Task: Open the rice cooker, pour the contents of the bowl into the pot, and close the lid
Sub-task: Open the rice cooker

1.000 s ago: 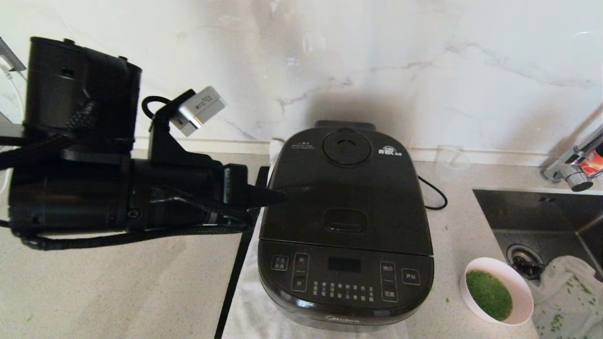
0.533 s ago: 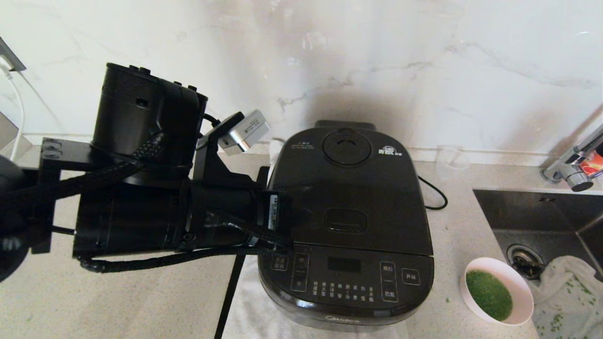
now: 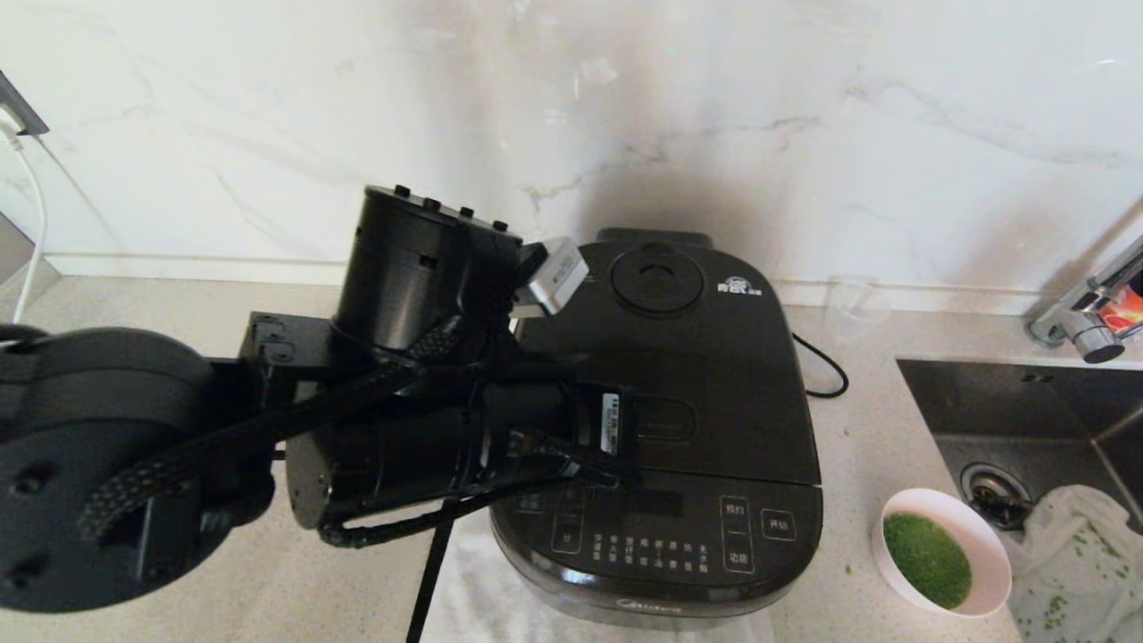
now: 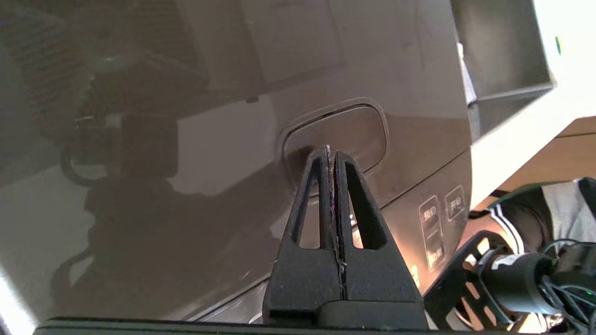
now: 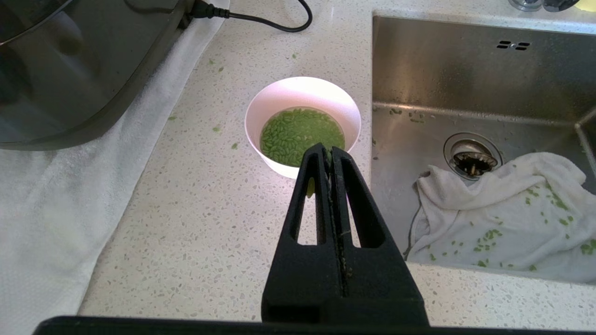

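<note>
The glossy black rice cooker (image 3: 714, 357) stands on the counter with its lid (image 3: 723, 321) down, so the pot is hidden. My left gripper (image 3: 645, 421) reaches over the lid from the left. Its shut fingertips (image 4: 329, 151) sit at the oblong latch button (image 4: 354, 130); whether they touch it I cannot tell. The white bowl (image 3: 982, 536) of green bits (image 3: 927, 558) stands right of the cooker by the sink. In the right wrist view my right gripper (image 5: 329, 151) is shut and empty, hovering just short of the bowl (image 5: 302, 93) and the green bits (image 5: 298, 132).
A steel sink (image 3: 1018, 420) with a white cloth (image 3: 1080, 554) lies right of the bowl, under a faucet (image 3: 1089, 313). A clear cup (image 3: 855, 304) and the power cord (image 3: 826, 366) are right of the cooker. A white towel (image 3: 464, 580) lies under it.
My left arm has swung right and forward across the lid, bringing its shut fingers from the cooker's left edge to the latch button. The bowl and lid have not moved.
</note>
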Tool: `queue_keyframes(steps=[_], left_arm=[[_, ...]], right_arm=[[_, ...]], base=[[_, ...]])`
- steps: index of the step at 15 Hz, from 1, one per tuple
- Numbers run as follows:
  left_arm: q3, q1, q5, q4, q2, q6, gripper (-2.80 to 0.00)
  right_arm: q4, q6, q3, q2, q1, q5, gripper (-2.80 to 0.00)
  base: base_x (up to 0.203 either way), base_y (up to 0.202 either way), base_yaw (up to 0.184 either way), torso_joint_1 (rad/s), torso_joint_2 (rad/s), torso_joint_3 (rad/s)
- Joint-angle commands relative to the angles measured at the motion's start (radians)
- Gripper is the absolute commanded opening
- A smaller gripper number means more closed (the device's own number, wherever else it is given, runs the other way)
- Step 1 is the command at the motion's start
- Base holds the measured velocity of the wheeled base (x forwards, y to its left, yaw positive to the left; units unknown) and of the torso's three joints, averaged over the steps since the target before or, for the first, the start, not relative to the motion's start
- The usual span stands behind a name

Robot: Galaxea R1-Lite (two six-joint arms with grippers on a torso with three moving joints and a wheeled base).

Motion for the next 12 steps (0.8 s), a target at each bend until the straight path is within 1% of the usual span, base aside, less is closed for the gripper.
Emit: queue_keyframes(steps=[1, 3, 6, 8, 10, 12], left_arm=[[-0.012, -0.003, 0.010, -0.004, 0.040, -0.002, -2.80], [-0.018, -0.002, 0.020, -0.007, 0.053, -0.002, -2.80], [-0.020, -0.002, 0.025, -0.038, 0.077, -0.001, -2.80], [-0.021, -0.002, 0.070, -0.061, 0.081, 0.001, -2.80], [-0.040, 0.000, 0.075, -0.075, 0.066, 0.000, -2.80], [-0.069, 0.001, 0.075, -0.064, 0.018, -0.003, -2.80]], right_arm=[[0.000, 0.000, 0.000, 0.000, 0.000, 0.000, -2.80], [-0.001, 0.002, 0.000, 0.000, 0.001, 0.000, -2.80], [0.001, 0.001, 0.000, 0.000, 0.001, 0.000, -2.80], [0.000, 0.001, 0.000, 0.000, 0.001, 0.000, -2.80], [0.000, 0.000, 0.000, 0.000, 0.000, 0.000, -2.80], [0.000, 0.000, 0.000, 0.000, 0.000, 0.000, -2.80]], base=[[0.000, 0.000, 0.000, 0.000, 0.00, 0.000], [0.000, 0.000, 0.000, 0.000, 0.00, 0.000], [0.000, 0.000, 0.000, 0.000, 0.00, 0.000], [0.000, 0.000, 0.000, 0.000, 0.00, 0.000], [0.000, 0.000, 0.000, 0.000, 0.00, 0.000], [0.000, 0.000, 0.000, 0.000, 0.00, 0.000]])
